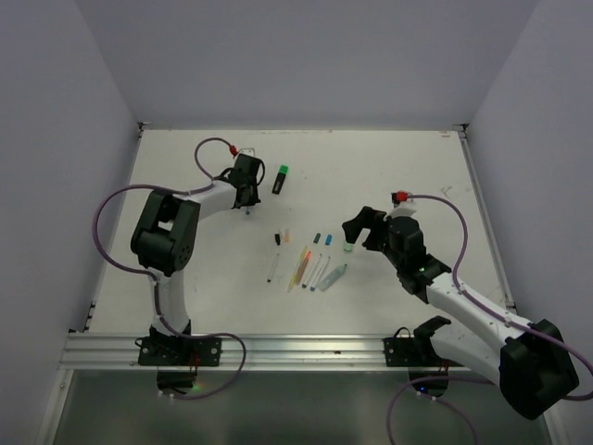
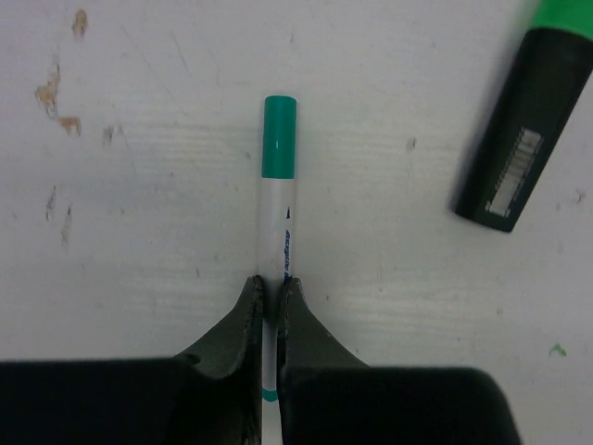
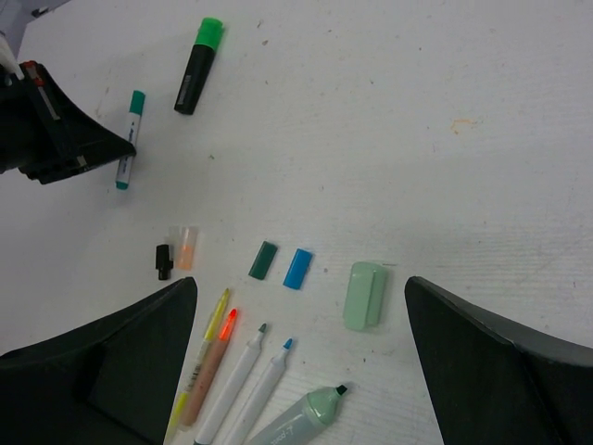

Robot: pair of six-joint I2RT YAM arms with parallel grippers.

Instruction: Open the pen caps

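Note:
My left gripper (image 2: 269,287) is shut on the white barrel of a pen (image 2: 281,232) whose teal-green cap (image 2: 279,137) is still on and points away from the fingers; it also shows in the top view (image 1: 247,206). A black highlighter (image 2: 519,139) with its bright green cap (image 2: 567,14) on lies to the right. My right gripper (image 3: 298,283) is open and empty above loose caps: pale mint (image 3: 365,295), blue (image 3: 297,269), dark green (image 3: 263,260), black (image 3: 164,261) and clear peach (image 3: 186,247). In the top view the right gripper (image 1: 361,234) hovers by the mint cap (image 1: 348,246).
Several uncapped pens lie in a row mid-table (image 1: 310,269): yellow, orange (image 3: 211,366), two white ones (image 3: 255,385) and a mint highlighter (image 3: 296,419). White walls ring the table; a metal rail (image 1: 278,350) runs along the near edge.

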